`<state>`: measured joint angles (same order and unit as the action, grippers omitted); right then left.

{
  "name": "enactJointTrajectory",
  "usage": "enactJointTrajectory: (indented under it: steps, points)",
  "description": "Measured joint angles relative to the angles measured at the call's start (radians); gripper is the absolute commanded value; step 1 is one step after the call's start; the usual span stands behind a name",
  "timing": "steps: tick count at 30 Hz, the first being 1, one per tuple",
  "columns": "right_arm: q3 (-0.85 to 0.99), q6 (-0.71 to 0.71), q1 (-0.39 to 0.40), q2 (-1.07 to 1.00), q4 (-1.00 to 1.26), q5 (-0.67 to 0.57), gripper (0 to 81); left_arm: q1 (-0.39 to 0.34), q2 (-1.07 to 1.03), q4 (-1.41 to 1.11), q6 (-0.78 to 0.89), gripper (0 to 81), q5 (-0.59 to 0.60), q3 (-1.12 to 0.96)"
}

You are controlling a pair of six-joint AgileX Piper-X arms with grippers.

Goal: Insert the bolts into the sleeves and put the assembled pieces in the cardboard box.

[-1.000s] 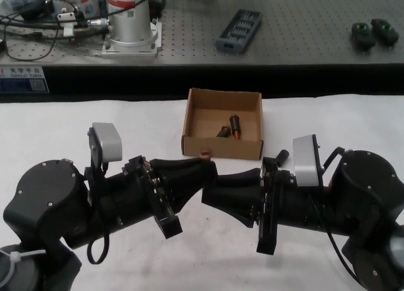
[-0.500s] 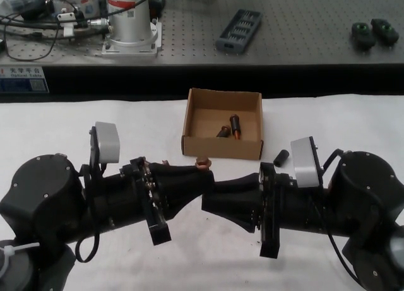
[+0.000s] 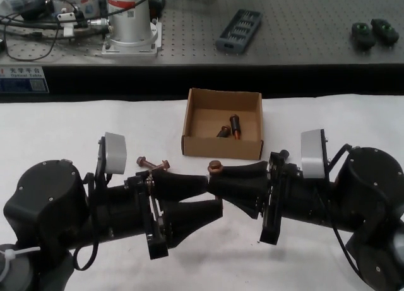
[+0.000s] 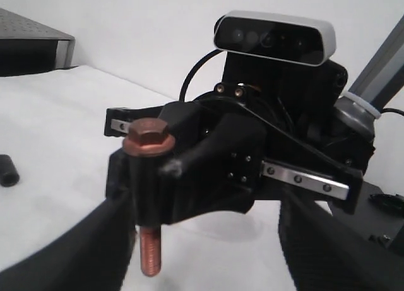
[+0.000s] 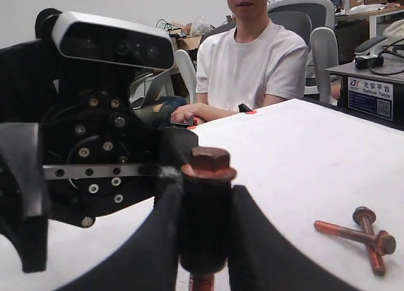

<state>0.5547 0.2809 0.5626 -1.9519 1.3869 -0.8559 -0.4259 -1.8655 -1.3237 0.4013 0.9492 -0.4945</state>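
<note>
Holding assembled piece: right gripper (image 3: 218,180) fingers clamped on black sleeve (image 5: 203,218), bolt (image 5: 209,162) through it, above desk (image 3: 76,127), near cardboard box (image 3: 221,149). Left gripper (image 3: 213,195) fingers apart, just beside. We judge piece small, rigid, smooth, with bolt likely loose; grip sleeve mid-body. Long axis vertical: head up, threaded tip down.

A white cover (image 3: 69,124) lies over the bench. Behind it stands a dark perforated table (image 3: 303,48) with a blue-and-white label (image 3: 23,79) on its front edge. On that table a silver metal post (image 3: 129,13) stands on a base plate beside loose cables (image 3: 38,29). A dark ribbed rack (image 3: 240,30) lies near the middle, and two black pieces with green centres (image 3: 374,32) sit well apart from it.
</note>
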Motion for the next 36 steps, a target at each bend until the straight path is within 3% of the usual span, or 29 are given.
enactJointTrajectory:
  steps: [3, 6, 9, 13, 14, 22, 29, 36]
  points:
    - [0.0, 0.005, 0.0, 0.0, 0.022, 0.002, 7.3, 0.0, 0.0, -0.056, 0.037, 48.2, 0.018, 0.0]
    - [0.0, 0.027, 0.0, 0.0, 0.057, 0.002, 7.3, 0.0, 0.0, -0.117, 0.072, 41.9, 0.02, 0.003]
    - [0.0, 0.048, -0.003, 0.0, 0.092, -0.004, 7.3, 0.005, 0.0, -0.172, 0.109, 27.9, 0.02, 0.005]
    - [0.0, 0.068, -0.007, 0.0, 0.118, -0.001, 7.3, 0.032, 0.018, -0.2, 0.143, 2.7, 0.037, 0.014]
    - [0.0, 0.071, -0.008, 0.0, 0.118, 0.0, 7.3, 0.038, 0.024, -0.203, 0.146, 0.6, 0.04, 0.017]
    - [-0.045, 0.029, -0.013, 0.051, 0.113, 0.095, 7.3, 0.05, 0.073, -0.205, 0.229, 0.7, 0.016, 0.03]
    - [-0.139, 0.048, -0.014, 0.307, 0.079, 0.17, 7.3, 0.05, 0.164, -0.205, 0.331, 0.7, -0.032, 0.074]
    - [-0.167, 0.131, -0.014, 0.584, -0.245, 0.32, 7.3, 0.05, 0.405, -0.176, 0.224, 0.7, -0.278, 0.298]
